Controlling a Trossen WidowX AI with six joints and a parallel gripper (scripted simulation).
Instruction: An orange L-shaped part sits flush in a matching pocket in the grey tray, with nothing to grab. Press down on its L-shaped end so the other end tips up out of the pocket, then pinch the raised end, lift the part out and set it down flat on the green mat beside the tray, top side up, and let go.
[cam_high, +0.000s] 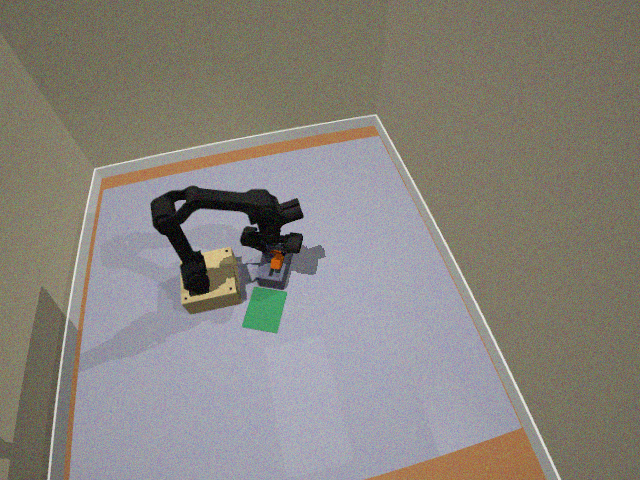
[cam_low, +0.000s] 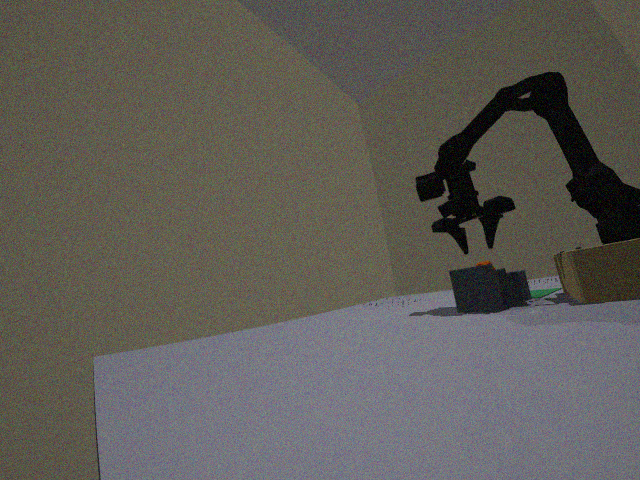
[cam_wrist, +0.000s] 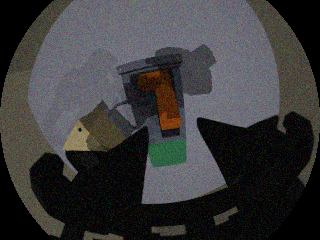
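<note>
End effector (cam_low: 478, 250) hangs just above the grey tray (cam_low: 478, 291), fingers spread moderately wide and holding nothing; exterior view shows a clear gap between the fingertips (cam_low: 490, 242) and the tray top.

Worktop (cam_high: 320, 361): lavender surface, orange strips at two ends. Arm (cam_high: 222, 201) arches from its tan base block (cam_high: 219, 281) over to the tray.

Green mat (cam_high: 265, 310) lies flat just beside the tray, on its near side in the top view.

Orange L-shaped part (cam_wrist: 162, 96) sits in the tray pocket. Wrist view alone shows its outline: long bar with a short foot at the far end. Exterior view gives only a sliver of orange (cam_low: 483, 263) at the tray's top edge. Top view: wrist covers the tray's far end. Whether the part lies flush or tipped cannot be judged.
</note>
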